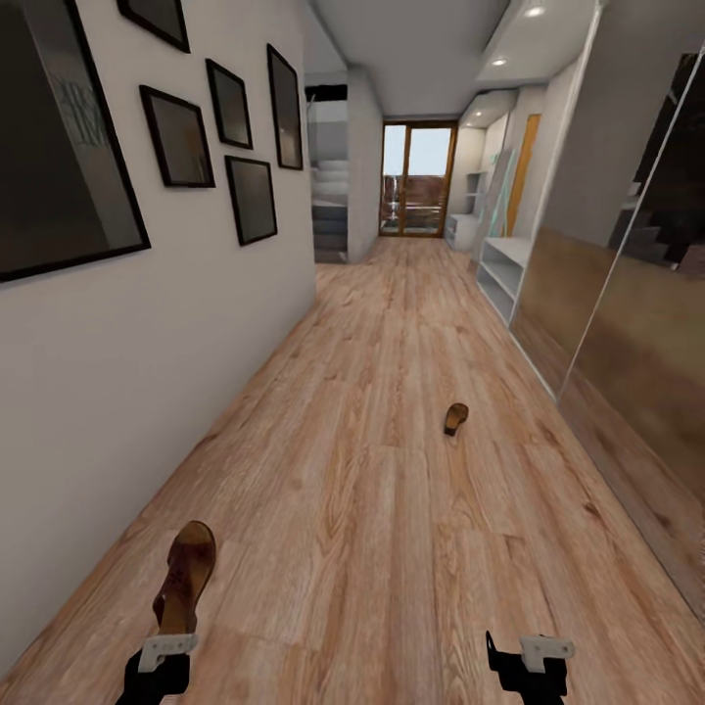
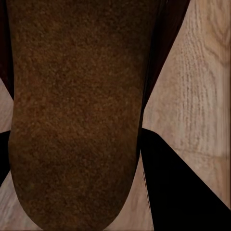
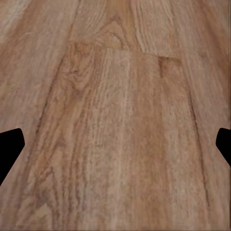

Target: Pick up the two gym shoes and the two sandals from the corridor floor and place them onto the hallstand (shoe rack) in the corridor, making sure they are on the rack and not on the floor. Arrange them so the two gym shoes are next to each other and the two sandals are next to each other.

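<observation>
A: Item one — left gripper [image 1: 162,654]?
B: Low at the near left of the head view, clamped on one sandal [image 1: 184,578]. The dark-brown sandal stands up out of the gripper, sole edge tan, toe end pointing away down the corridor. In the left wrist view its rough brown footbed [image 2: 77,115] sits between the dark fingers [image 2: 183,183].

A: Item two — right gripper [image 1: 529,654]?
B: Low at the near right, spread wide with nothing between the fingers. In the right wrist view the black fingertips [image 3: 9,147] sit at the two edges of the picture with bare planks between them.

A: Item three — the second sandal [image 1: 455,418]?
B: Lying flat on the corridor floor [image 1: 392,509], right of centre, well ahead of both grippers and well apart from the held one.

A: Item four — shelving?
B: A pale unit with open shelves [image 1: 504,269] stands against the right wall, far down the corridor — too distant to tell its layout.

A: Surroundings?
B: Black-framed pictures [image 1: 176,137] on the left wall, mirrored panels [image 1: 627,294] on the right, a glazed door [image 1: 419,179] at the far end.
</observation>
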You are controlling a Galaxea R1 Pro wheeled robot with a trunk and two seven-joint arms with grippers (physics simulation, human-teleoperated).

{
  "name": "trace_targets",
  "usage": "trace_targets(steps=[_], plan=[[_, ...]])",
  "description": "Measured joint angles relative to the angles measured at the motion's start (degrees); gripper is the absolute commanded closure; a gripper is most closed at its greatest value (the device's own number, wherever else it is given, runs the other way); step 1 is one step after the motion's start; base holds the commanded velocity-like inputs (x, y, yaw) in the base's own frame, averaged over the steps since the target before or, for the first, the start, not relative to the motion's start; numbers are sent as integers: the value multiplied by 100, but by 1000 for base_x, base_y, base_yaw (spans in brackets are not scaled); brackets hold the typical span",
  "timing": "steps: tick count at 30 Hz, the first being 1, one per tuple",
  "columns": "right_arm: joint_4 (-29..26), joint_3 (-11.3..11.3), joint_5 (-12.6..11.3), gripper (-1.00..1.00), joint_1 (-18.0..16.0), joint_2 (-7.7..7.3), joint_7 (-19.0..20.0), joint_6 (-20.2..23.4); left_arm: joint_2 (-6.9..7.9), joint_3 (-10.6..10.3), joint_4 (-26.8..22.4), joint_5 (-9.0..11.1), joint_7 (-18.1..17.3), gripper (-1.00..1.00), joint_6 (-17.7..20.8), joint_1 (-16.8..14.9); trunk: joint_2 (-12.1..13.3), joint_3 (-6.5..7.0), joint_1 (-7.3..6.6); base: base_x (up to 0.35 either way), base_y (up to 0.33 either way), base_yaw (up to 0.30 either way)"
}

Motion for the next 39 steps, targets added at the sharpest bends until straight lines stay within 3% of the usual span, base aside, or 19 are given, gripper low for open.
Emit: trace_targets(steps=[15,25,29,39], plan=[[10,-87,2,-100,0,41,12,5,0,0,15,-4,0,100,-4,4,20,343,-39,0,0,-19],[15,-84,8,-100,1,39,12,5,0,0,16,1,0,100,-4,4,34,628,-64,0,0,-144],[17,-85,8,-100,1,41,12,5,0,0,16,3,0,100,-4,4,193,731,-151,0,0,-169],[19,-85,8,-100,0,42,12,5,0,-1,8,1,0,100,-12,5,194,794,-152,0,0,-128]])
